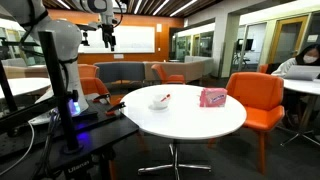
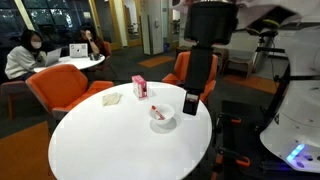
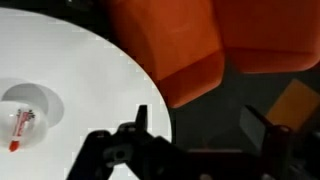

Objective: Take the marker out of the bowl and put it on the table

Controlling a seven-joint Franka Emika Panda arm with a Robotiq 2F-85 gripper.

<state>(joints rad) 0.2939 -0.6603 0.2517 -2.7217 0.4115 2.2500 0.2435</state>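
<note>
Nothing done yet: the marker (image 3: 22, 128) lies in the bowl (image 3: 48, 101) on the table (image 3: 95, 75), while the gripper (image 3: 196, 128) hovers well apart, spread and empty.

The round white table (image 1: 190, 122) has a smooth top with a soft sheen, carried on a polished chrome metal pedestal (image 1: 175, 152). The small white round bowl (image 3: 48, 98) looks smooth and glossy, and the thin red marker (image 3: 21, 128) looks like smooth plastic. The orange upholstered chairs (image 1: 255, 95) appear to be matt cloth. The black end effector (image 3: 195, 135) looks matt.
</note>
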